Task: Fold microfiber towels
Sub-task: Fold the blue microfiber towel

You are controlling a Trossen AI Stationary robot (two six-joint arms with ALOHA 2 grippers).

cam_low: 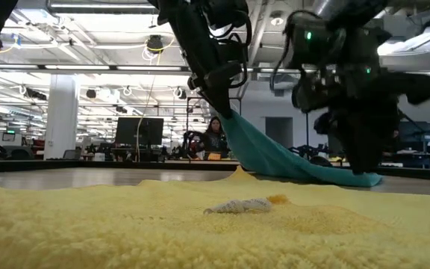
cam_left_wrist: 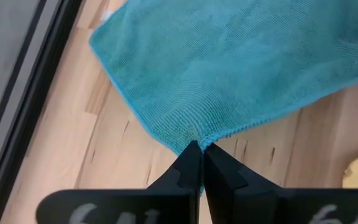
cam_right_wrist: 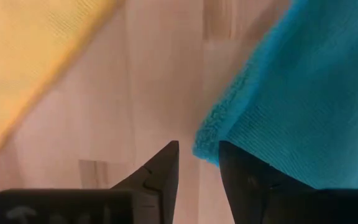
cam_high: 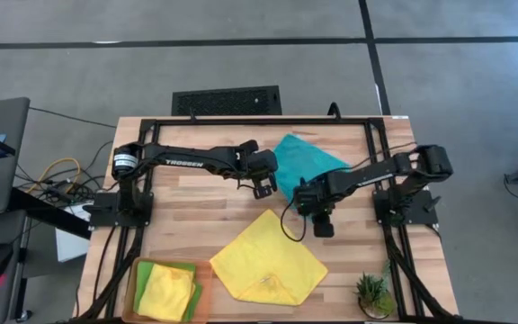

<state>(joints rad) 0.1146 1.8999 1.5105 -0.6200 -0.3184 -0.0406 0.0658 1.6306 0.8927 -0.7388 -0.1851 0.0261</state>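
A teal towel (cam_high: 311, 157) lies at the table's far middle. One corner is raised and the cloth slopes down to the table (cam_low: 275, 157). My left gripper (cam_left_wrist: 201, 149) is shut on that raised corner. My right gripper (cam_right_wrist: 197, 155) is open and low over the table, its fingers on either side of another teal corner (cam_right_wrist: 210, 146). A yellow towel (cam_high: 268, 261) lies spread flat near the front. A folded yellow towel (cam_high: 165, 290) rests on a lime green one (cam_high: 193, 295) in the orange tray (cam_high: 132, 290). My left gripper pinches the teal towel's corner (cam_left_wrist: 194, 138) between its two fingers. The corner is lifted off the table, and the cloth slants down from it to the part that lies on the wood. My right gripper stands at the teal corner; I cannot tell whether a finger touches it.
A small potted plant (cam_high: 373, 292) stands at the front right corner. Black frame rails (cam_high: 241, 121) run along the table's far edge and sides. Bare wood (cam_high: 187, 202) shows between the left arm and the tray. A person (cam_low: 215, 138) sits far off in the room.
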